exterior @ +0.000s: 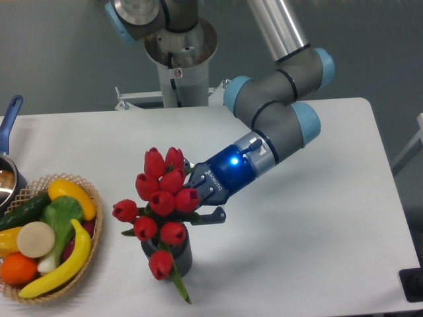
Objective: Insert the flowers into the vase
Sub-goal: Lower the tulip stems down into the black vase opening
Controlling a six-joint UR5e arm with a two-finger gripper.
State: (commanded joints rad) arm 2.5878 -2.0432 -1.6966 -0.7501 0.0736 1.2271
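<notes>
The flowers, a bunch of red tulips with green stems and leaves, stand over the vase, a small dark grey ribbed cylinder near the table's front. Their stems go down into its opening, and one bud and a leaf hang over its front. My gripper reaches in from the right and is shut on the flowers just below the buds, slightly above the vase's rim. The buds hide most of the fingers; one lower finger shows.
A wicker basket with fruit and vegetables sits at the left front. A pot with a blue handle pokes in at the left edge. The metal robot base column stands behind the table.
</notes>
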